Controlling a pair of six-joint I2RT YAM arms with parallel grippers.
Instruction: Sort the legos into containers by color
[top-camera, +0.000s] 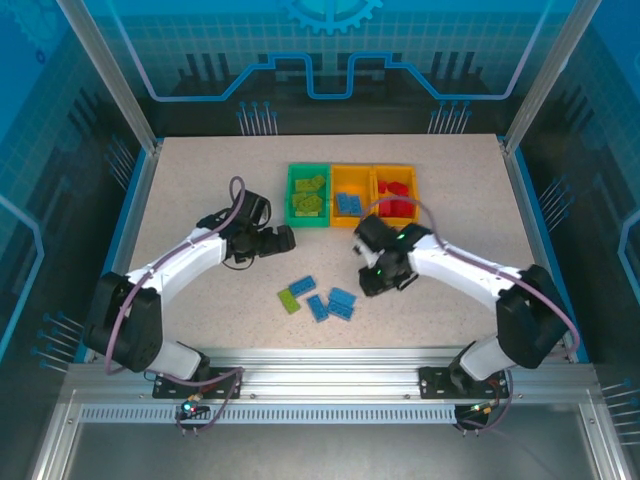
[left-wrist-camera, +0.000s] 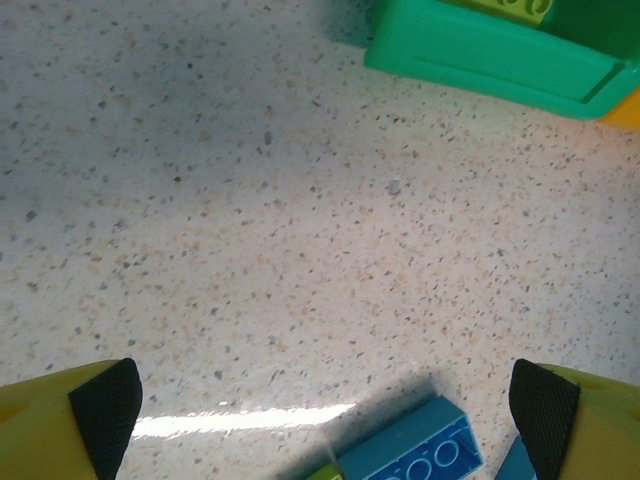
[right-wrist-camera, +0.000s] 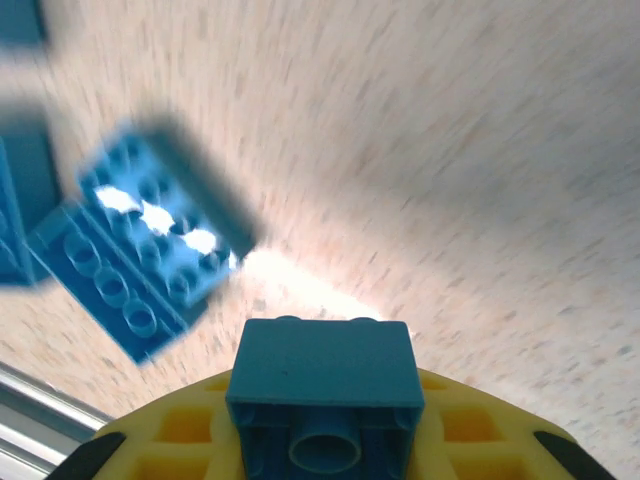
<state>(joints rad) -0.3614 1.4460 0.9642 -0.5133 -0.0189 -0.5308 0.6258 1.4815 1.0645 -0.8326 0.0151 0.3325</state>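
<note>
- The right gripper (top-camera: 373, 283) hangs low over the table (top-camera: 200, 180), just right of the loose pieces. Its jaws are closed down on a blue brick (right-wrist-camera: 322, 385).
- That brick sits between the yellow fingers (right-wrist-camera: 180, 430), with its hollow underside turned toward the wrist camera.
- The right wrist view is smeared by motion. Beyond the held brick, a cluster of blue legos (right-wrist-camera: 150, 240) lies on the speckled surface.
- The left gripper (top-camera: 285, 240) sits near the front-left corner of the green bin (top-camera: 290, 200). Its jaws are spread wide and hold nothing.
- In the left wrist view its black pads (left-wrist-camera: 105, 405) stand at the two bottom corners. A blue lego (left-wrist-camera: 410, 455) lies on the table between them, nearer the right-hand pad and touching neither.
- From above, five loose pieces lie near the front between the arms: four blue and one lime green lego (top-camera: 289, 300).
- The three joined bins stand in a row at the far middle of the table. The green one holds lime green legos (top-camera: 308, 200), the middle orange-yellow bin (top-camera: 351, 168) holds blue ones, and the right orange-yellow bin (top-camera: 395, 168) holds red ones.
</note>
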